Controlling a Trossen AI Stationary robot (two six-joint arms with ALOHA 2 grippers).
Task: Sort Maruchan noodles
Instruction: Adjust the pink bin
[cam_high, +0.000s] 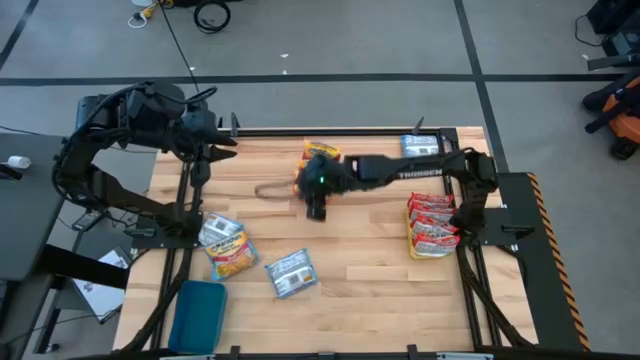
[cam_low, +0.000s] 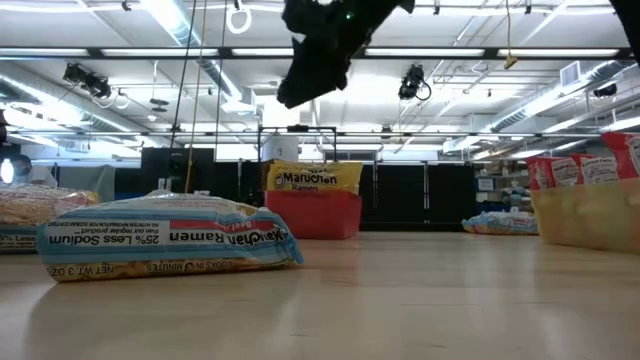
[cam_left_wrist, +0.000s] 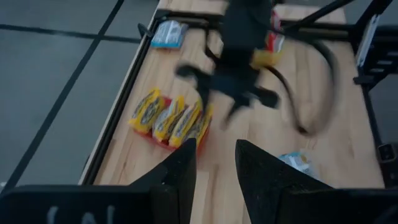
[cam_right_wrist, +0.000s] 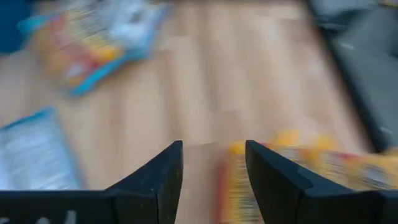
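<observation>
1. Hovering over the red tray (cam_low: 316, 213) at the table's far edge, the right gripper (cam_high: 317, 188) sits above the yellow-orange pkts (cam_high: 321, 152) stood in it. Right wrist view shows its fingers (cam_right_wrist: 154, 174) spread w/ nothing between them; a yellow-orange pkt (cam_right_wrist: 292, 163) lies just beyond the tips, apart from them.
2. Judged step: moving free, between pkts. Looks like a yellow pkt has just gone into the red tray and the jaws are already empty and moving fast, w/ the arm stretched across from the right side.
3. Left gripper (cam_high: 207, 140) waits near the table's far-left corner. Its fingers (cam_left_wrist: 176, 175) stand a little apart, pinching nothing.
4. Where the noodles are: red-edged pkts (cam_high: 432, 222) stacked in the yellow tray (cam_low: 590, 215) at the right edge; blue pkt (cam_high: 420, 146) at the far-right corner; still loose on the wood are an orange-fronted, blue-edged pkt (cam_high: 225, 245), a blue-white pkt overlapping it and another blue pkt toward the near-left. A blue tray (cam_high: 198, 312) sits at the near-left corner; cannot tell if it holds anything.
5. Progress, as a guess: reds and most yellows sorted, three loose pkts left.
6. Next move calls for: lift clear of the red tray w/o snagging the upright pkts, swing to the loose three, come down flat on one, since they lie close together and the film is slick. Blue ones likely belong w/ the blues.
</observation>
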